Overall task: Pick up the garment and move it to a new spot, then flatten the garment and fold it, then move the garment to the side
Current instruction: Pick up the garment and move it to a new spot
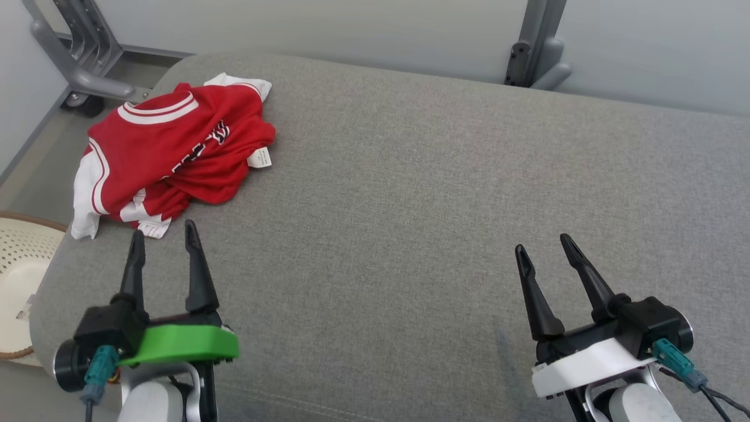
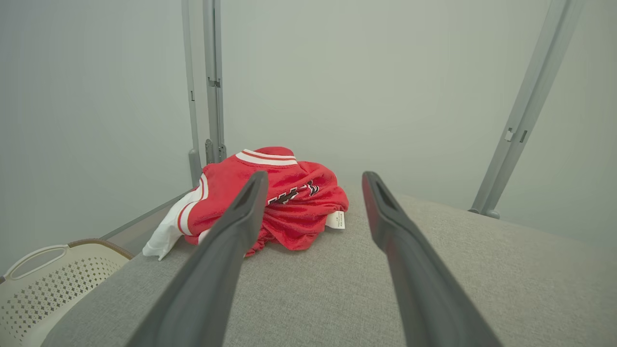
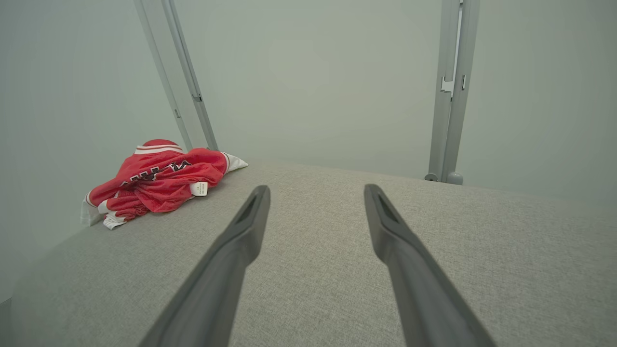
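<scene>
A crumpled red garment [image 1: 170,152] with white trim and a white tag lies at the far left of the grey cushioned surface [image 1: 439,193], one white edge hanging over the left side. The garment [image 2: 284,202] sits just ahead of my left gripper [image 1: 164,234], which is open and empty, its tips close to the cloth's near hem. My right gripper [image 1: 542,243] stands open and empty over bare cushion at the lower right. From the right wrist the garment [image 3: 159,180] shows far off to the left, beyond the open right gripper [image 3: 315,193].
A cream perforated basket [image 1: 17,275] sits on the floor left of the cushion, also the basket [image 2: 43,284] in the left wrist view. Grey metal frame posts [image 1: 533,47] stand behind the cushion against a pale wall. A wheeled grey frame [image 1: 82,64] is at the back left.
</scene>
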